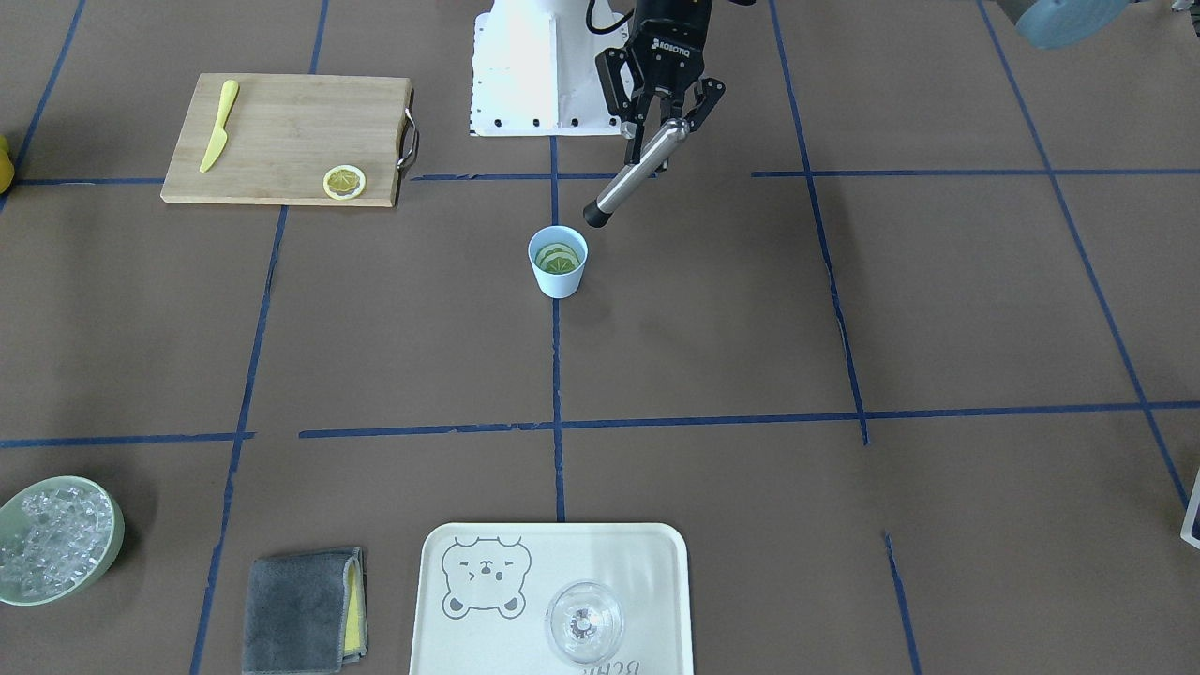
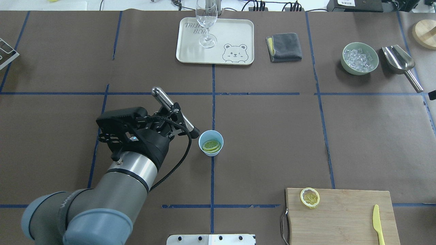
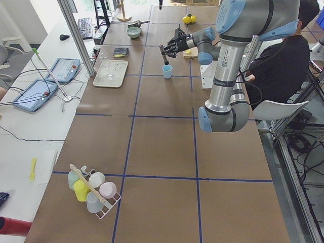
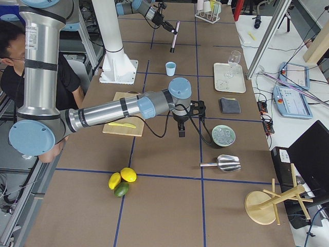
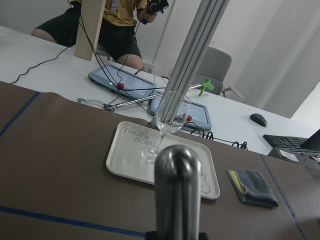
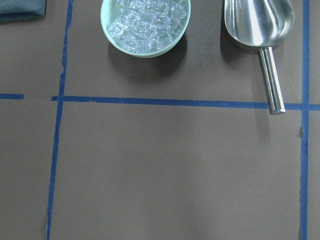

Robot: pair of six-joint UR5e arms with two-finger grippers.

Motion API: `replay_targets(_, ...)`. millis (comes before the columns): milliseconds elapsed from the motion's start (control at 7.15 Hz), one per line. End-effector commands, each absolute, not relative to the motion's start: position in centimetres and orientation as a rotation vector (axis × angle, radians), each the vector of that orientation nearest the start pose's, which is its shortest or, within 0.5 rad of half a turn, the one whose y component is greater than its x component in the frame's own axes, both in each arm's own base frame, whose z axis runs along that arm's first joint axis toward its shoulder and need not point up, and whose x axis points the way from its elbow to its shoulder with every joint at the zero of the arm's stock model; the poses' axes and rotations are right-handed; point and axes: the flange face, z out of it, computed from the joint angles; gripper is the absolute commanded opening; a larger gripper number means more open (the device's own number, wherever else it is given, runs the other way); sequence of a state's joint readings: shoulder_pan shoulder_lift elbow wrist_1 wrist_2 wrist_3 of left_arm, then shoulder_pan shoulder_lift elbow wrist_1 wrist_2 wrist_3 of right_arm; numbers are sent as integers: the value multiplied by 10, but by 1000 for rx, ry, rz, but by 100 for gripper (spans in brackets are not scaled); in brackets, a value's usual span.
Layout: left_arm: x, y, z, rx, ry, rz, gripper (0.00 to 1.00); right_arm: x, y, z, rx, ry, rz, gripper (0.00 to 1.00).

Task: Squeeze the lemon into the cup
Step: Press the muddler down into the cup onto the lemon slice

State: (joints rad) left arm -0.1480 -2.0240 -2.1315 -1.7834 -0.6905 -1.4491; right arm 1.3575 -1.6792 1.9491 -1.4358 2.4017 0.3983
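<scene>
The light-blue cup (image 1: 559, 265) stands upright mid-table, also in the overhead view (image 2: 211, 144). Lemon slices (image 1: 557, 256) lie inside it (image 2: 211, 146). Another lemon slice (image 1: 344, 182) lies on the cutting board (image 2: 310, 197). My left gripper (image 1: 667, 127) (image 2: 173, 114) is shut on a steel muddler (image 1: 637, 173) with a black tip. The muddler is tilted, its tip just above and beside the cup's rim. My right gripper (image 4: 181, 126) hangs over the table near the ice bowl. It is open.
A wooden cutting board (image 1: 281, 141) holds a yellow knife (image 1: 218, 127). A tray (image 1: 553, 600) with a clear glass (image 1: 584, 622), a grey cloth (image 1: 302, 611), a green bowl of ice (image 1: 56, 553) and a steel scoop (image 2: 398, 61) sit along the far side.
</scene>
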Motion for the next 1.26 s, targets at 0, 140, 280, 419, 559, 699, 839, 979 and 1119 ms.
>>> replay_targets(0, 497, -278, 136, 909, 1003, -536, 0, -37, -453, 503, 116, -894, 6, 100)
replay_targets(140, 505, -279, 138, 910, 992, -529, 0, -37, -453, 503, 116, -895, 6, 100)
replay_targets(280, 505, -279, 139, 910, 989, -523, 0, -37, -452, 503, 114, -895, 7, 100)
replay_targets(419, 507, -278, 139, 908, 989, -517, 0, -37, -451, 503, 114, -895, 7, 100)
replay_targets(559, 518, -279, 142, 907, 977, -509, 0, -36, -449, 502, 116, -895, 6, 100)
replay_targets(699, 527, -280, 143, 906, 990, -515, 0, -36, -449, 502, 115, -896, 7, 100)
replay_targets(839, 533, -281, 147, 904, 992, -515, 0, -36, -448, 500, 117, -898, 6, 100)
replay_targets(979, 539, -281, 153, 905, 977, -508, 0, -36, -447, 500, 118, -896, 6, 100)
replay_targets(1119, 547, -282, 160, 905, 968, -503, 0, -36, -448, 501, 116, -896, 7, 100)
